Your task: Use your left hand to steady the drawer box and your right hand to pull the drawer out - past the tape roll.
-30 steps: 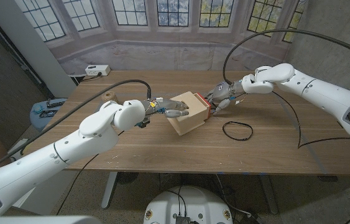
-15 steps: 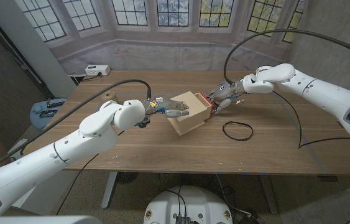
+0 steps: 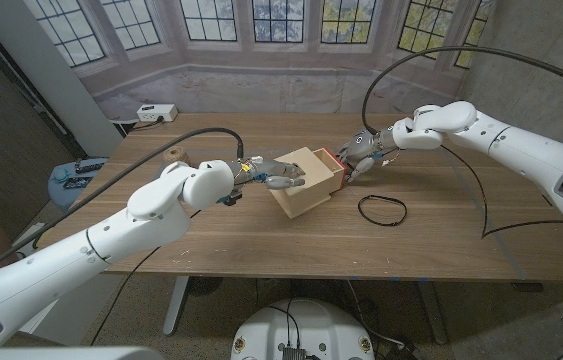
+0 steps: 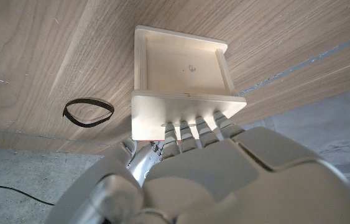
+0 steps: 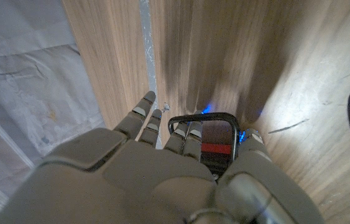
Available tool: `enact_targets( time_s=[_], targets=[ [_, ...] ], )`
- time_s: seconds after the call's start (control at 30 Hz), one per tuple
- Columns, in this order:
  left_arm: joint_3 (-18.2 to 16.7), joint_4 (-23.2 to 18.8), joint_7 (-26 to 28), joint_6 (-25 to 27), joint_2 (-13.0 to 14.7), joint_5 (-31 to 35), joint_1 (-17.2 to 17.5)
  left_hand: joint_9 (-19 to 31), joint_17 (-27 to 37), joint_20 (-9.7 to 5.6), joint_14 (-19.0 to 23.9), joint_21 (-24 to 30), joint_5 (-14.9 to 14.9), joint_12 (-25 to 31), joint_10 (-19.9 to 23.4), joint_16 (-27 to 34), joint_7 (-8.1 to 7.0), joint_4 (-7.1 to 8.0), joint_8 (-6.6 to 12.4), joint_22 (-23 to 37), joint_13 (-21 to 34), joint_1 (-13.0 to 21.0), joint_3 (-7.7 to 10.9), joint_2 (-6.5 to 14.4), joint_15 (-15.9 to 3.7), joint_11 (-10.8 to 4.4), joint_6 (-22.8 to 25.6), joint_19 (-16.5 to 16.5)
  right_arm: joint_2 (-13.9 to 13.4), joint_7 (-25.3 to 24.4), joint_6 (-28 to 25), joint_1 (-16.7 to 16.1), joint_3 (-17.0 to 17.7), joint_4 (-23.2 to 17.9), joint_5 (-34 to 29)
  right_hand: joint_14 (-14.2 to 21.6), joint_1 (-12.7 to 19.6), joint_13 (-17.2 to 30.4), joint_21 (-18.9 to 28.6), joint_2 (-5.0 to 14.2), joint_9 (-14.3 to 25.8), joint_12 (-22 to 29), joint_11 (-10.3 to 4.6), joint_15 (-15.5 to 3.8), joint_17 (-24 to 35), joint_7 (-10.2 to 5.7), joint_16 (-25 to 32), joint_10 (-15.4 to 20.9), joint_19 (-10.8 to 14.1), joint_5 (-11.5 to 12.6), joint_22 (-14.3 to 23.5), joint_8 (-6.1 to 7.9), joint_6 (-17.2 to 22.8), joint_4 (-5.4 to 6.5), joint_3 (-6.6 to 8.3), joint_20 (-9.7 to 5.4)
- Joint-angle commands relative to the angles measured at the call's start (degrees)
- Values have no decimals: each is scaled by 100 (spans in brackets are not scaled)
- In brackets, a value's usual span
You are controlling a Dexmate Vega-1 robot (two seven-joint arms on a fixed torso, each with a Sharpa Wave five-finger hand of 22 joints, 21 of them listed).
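The light wooden drawer box stands near the table's middle, turned at an angle. My left hand grips its left side, and the fingers press against the box wall. My right hand is at the box's right end, fingers hooked through the black handle on the drawer's red front. The drawer sticks out a little. A black tape roll lies flat on the table in front of my right hand, also seen as a ring.
A white power box sits at the table's far left corner, with a tan spool nearer. A black cable loops over the table's right part. A blue stool stands beside the left edge.
My right hand has shifted slightly rightward with the handle, drawing the red drawer front a little out of the box. The left hand and box have stayed put.
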Motion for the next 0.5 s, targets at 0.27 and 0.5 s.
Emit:
enact_targets(
  time_s=[0.27, 0.5],
  targets=[
    [18, 50, 15, -81, 6, -55, -37, 28, 13, -40, 62, 52, 37, 24, 33, -1, -6, 4, 29, 19, 21, -47, 51, 19, -25, 7, 24, 31, -89, 153, -154, -38, 73, -126, -38, 4, -45, 10, 26, -9, 7, 11, 26, -37, -6, 26, -2, 29, 29, 36, 24, -30, -5, -8, 58, 23],
    [11, 43, 11, -78, 16, -105, -14, 28, 13, -39, 66, 52, 38, 21, 37, -5, -5, 1, 30, 19, 21, -57, 58, 20, -21, 3, 31, 30, -122, 186, -160, -44, 101, -174, -50, 9, -45, 11, 27, -10, 7, 10, 23, -39, -8, 29, -2, 26, 32, 37, 24, -29, -4, -13, 63, 30]
  ],
)
